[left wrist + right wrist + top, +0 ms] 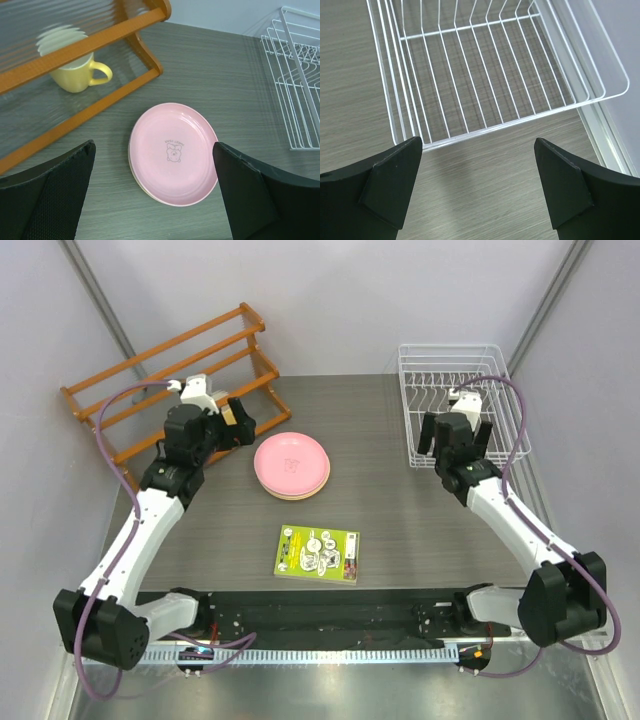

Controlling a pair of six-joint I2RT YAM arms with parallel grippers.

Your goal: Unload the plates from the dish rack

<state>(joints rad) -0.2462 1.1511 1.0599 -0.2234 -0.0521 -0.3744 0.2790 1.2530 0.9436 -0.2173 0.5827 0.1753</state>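
Booklet (317, 554) lies nearest, stacked plates (291, 465) beyond it, mug (75, 80) behind wooden rack (100, 40); both jaws spread wide.

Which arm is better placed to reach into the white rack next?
Right. The right tool, open, hovers at the near edge of the rack, its wrist camera looking straight in. The left tool, also open, sits across the table above the pink plate.
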